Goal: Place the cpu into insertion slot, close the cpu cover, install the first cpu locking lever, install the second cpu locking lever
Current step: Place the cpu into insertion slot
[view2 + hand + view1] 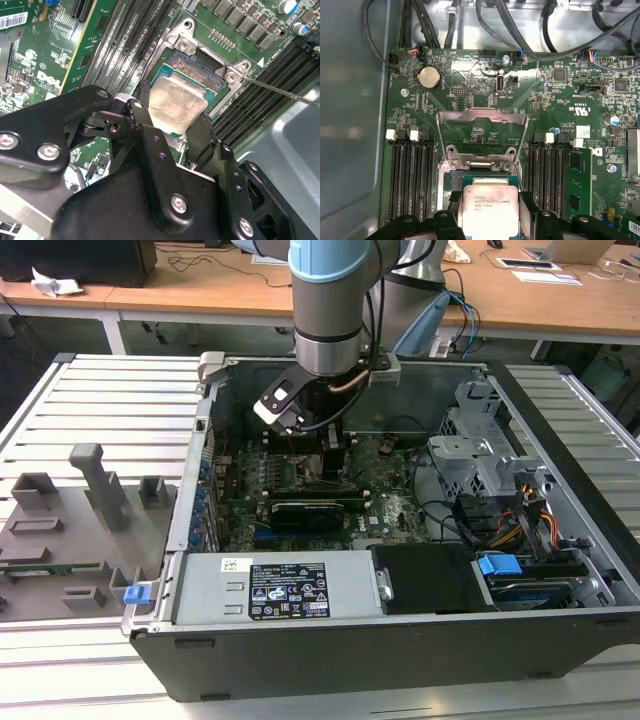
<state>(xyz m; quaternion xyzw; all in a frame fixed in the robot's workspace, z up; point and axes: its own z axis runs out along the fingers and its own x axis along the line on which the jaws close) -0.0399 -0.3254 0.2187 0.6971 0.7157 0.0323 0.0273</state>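
The cpu [487, 207] [177, 105] sits clamped between the gripper's [489, 216] [172, 121] two black fingers [201, 134], which press on its opposite edges. It lies over the slot [196, 66] [470, 178], partly covering the dark contact field; it is not yet seated. The cover [482, 116] stands swung open just beyond the slot. A thin lever [280, 91] runs out from one slot corner. Memory sockets [407, 180] flank the slot on the green board [545, 100]. In the exterior view the gripper [325, 445] reaches down into the open case [400, 640].
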